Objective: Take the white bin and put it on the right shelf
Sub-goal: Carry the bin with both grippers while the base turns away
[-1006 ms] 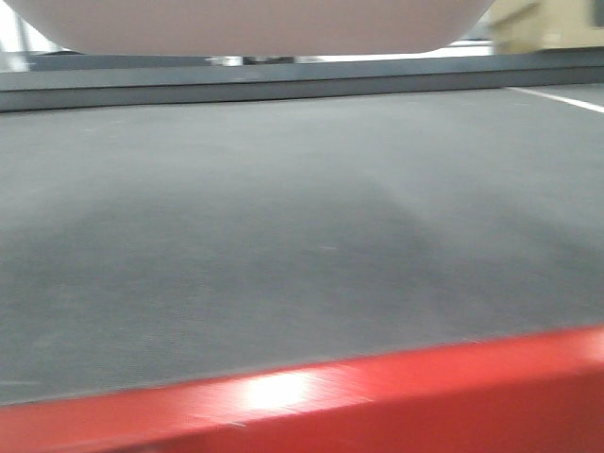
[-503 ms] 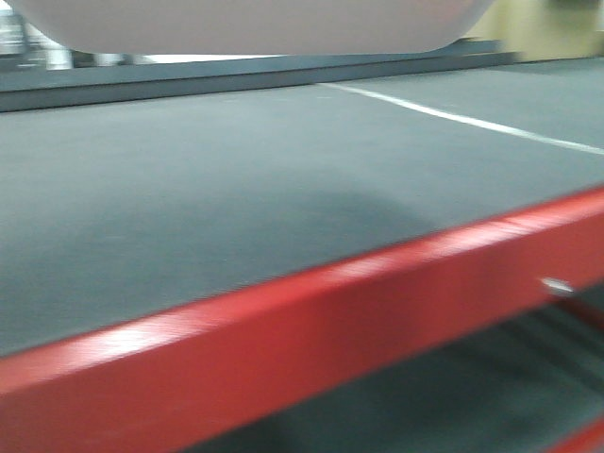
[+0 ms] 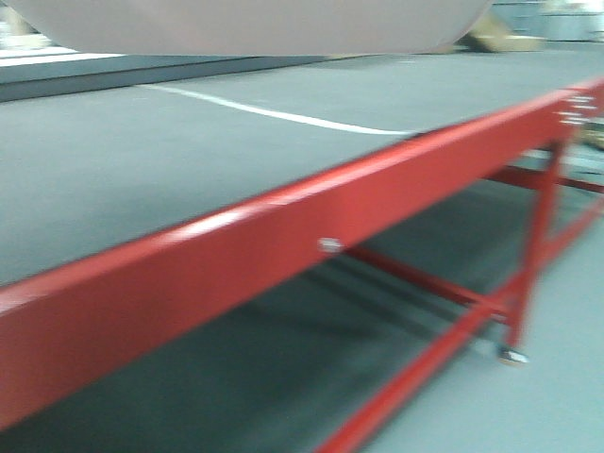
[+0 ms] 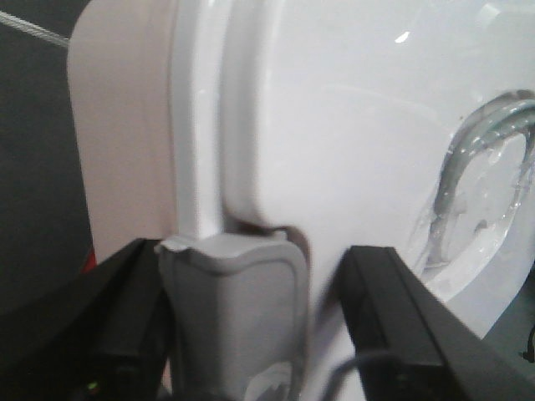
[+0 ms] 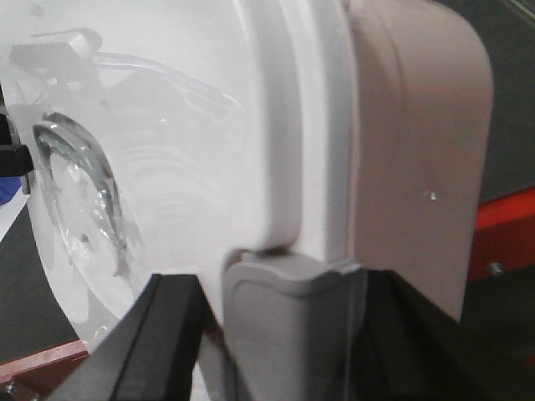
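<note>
The white bin [image 3: 255, 24] hangs at the top of the front view, carried above the platform. In the left wrist view its glossy lid [image 4: 334, 125] and clear handle [image 4: 485, 167] fill the frame. My left gripper [image 4: 251, 267] is closed around the grey latch [image 4: 234, 309] at the bin's end. In the right wrist view the bin [image 5: 209, 125] shows its pinkish side [image 5: 418, 142]. My right gripper [image 5: 276, 292] is closed around the other grey latch [image 5: 284, 326]. The right shelf is out of view.
The red-framed platform [image 3: 283, 236] runs diagonally under the bin, with a grey top [image 3: 142, 160] crossed by a white line [image 3: 274, 113]. Its red leg [image 3: 538, 236] and cross braces stand at the right. Grey floor lies beyond.
The view has swung: the platform's red rail went from the bottom edge to a steep diagonal, and its legs and underside came into sight. The bin stays held at the top.
</note>
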